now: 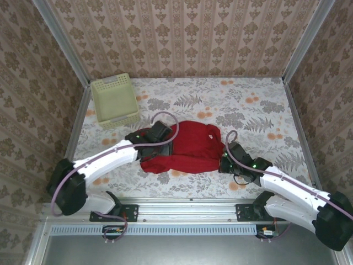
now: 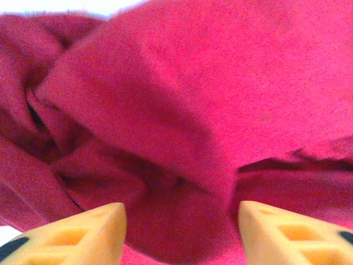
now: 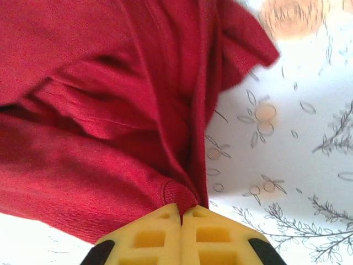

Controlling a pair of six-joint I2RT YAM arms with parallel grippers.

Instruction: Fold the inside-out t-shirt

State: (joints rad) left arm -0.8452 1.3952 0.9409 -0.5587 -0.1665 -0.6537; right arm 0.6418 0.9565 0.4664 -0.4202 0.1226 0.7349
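At the centre of the top view, on the floral table (image 1: 259, 110), the red t-shirt (image 1: 185, 146) lies bunched in a wrinkled, roughly oblong heap with deep folds. The left gripper (image 2: 182, 216) stands at its left edge, fingers apart. The right gripper (image 3: 182, 214), fingers together, pinches a ribbed hem at its lower right corner.

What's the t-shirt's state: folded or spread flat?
Bunched, not neatly folded: the t-shirt lies as a rumpled, layered heap on the table. Right gripper pinches its edge; left gripper stands open over it.
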